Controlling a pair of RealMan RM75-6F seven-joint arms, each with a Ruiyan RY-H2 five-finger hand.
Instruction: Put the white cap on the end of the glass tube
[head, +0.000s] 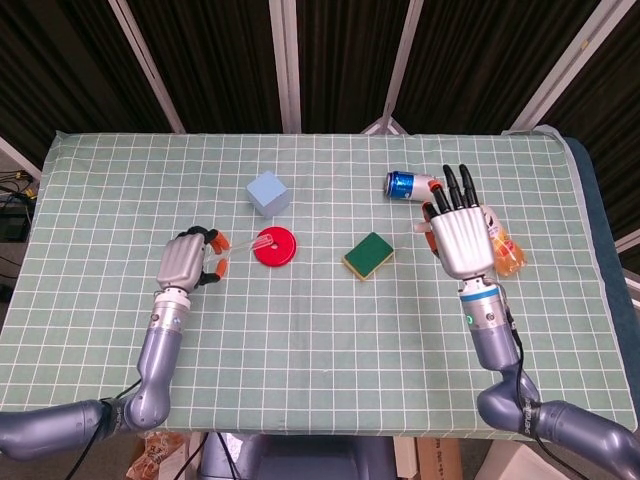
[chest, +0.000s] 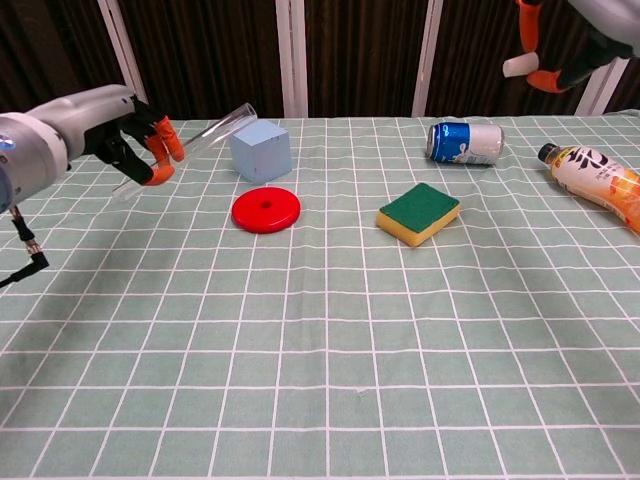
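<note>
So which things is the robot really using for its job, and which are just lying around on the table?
For the job:
glass tube, held up by the left hand
white cap, pinched by the right hand

Just lying about:
blue cube
red disc
sponge
can
bottle

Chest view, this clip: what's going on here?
The left hand holds the glass tube lifted off the table, its open end tilted up toward the blue cube. The right hand pinches the white cap high in the air, above the can and bottle. Tube and cap are far apart, so the capping is not yet done. The red disc and sponge lie untouched between them.
</note>
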